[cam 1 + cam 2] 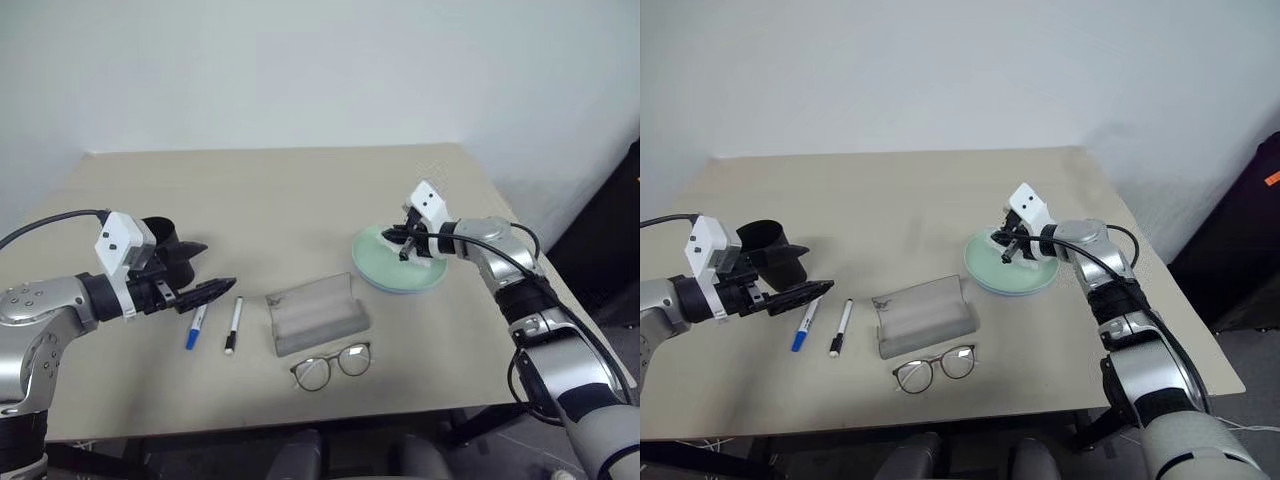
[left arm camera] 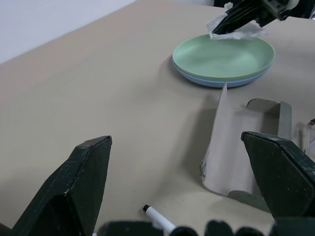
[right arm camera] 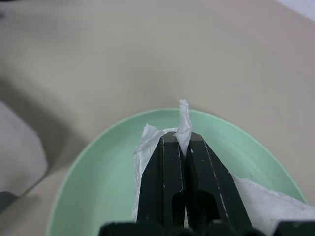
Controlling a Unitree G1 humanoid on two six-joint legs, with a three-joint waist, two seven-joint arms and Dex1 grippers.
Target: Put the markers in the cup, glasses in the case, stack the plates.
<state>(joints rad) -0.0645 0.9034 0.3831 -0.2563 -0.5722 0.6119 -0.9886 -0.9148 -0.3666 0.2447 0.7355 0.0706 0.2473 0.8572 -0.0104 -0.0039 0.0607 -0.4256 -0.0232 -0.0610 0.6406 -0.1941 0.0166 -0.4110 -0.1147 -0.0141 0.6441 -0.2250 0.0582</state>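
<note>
two markers, two stacked plates, one cup

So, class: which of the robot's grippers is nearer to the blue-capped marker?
Left. The left gripper hovers open just above the blue-capped marker; the right gripper is far across the table, shut on a tissue over the green plate.

pale green plate on light blue plate, grey case, black cup

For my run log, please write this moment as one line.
plates: stacked, green on blue | right gripper: shut on tissue over plates | left gripper: open | markers, glasses: on table
</note>
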